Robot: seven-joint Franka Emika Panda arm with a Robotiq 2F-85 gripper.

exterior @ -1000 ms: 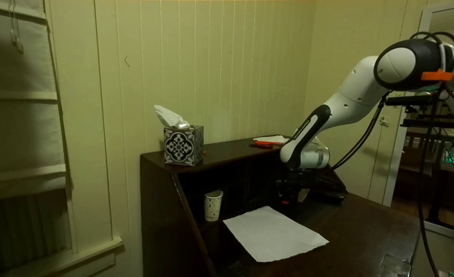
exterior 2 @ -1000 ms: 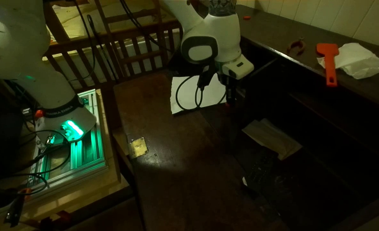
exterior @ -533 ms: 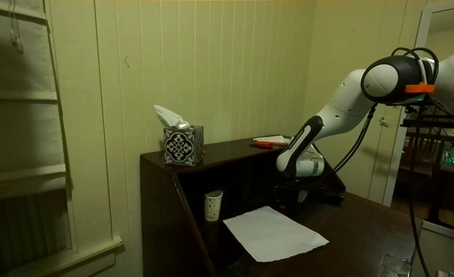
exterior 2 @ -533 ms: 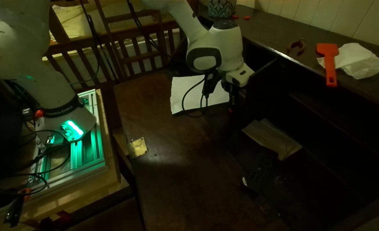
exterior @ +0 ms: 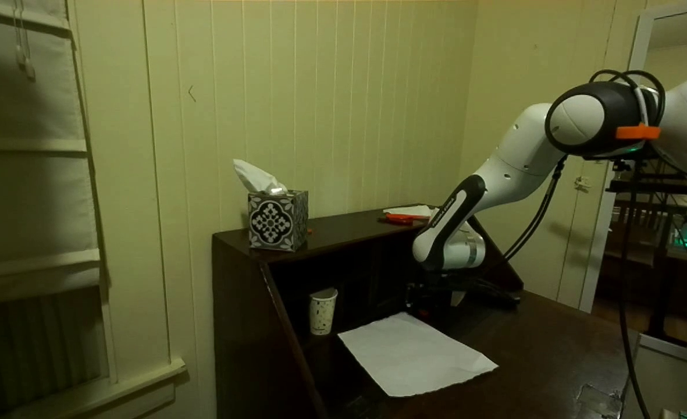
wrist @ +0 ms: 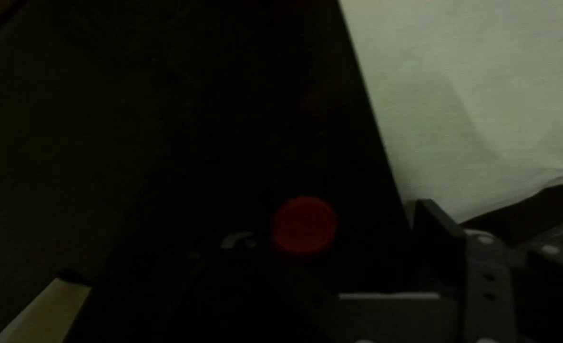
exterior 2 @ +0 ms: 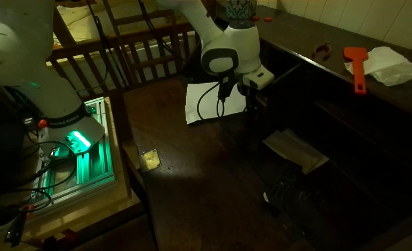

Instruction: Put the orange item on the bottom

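The orange item, a small round red-orange disc [wrist: 305,225], shows between the spread fingers in the wrist view, nearer the left one. It seems to lie on the bottom, the dark-brown lower level of the desk [exterior 2: 192,195], though darkness hides any contact. My gripper [wrist: 353,216] is open just above that level; its right finger [wrist: 484,281] is plain, the left one almost lost in shadow. In an exterior view the gripper [exterior: 423,297] hangs behind the paper's far corner, with a faint red spot beneath it. The disc is hidden in the exterior view with the gripper [exterior 2: 250,101] seen from above.
A white paper sheet [exterior: 416,355] lies beside the gripper, a patterned cup [exterior: 323,311] behind it. On the upper shelf [exterior: 343,230] stand a tissue box [exterior: 276,221], small red discs [exterior 2: 268,19], an orange scraper [exterior 2: 357,66] and crumpled paper [exterior 2: 389,66]. An envelope [exterior 2: 296,150] lies inside the desk.
The arm first came down toward the lower level, then shifted slightly. The jaws have parted. The red item at the fingertips, visible earlier in both exterior views, is now hidden in one of them.
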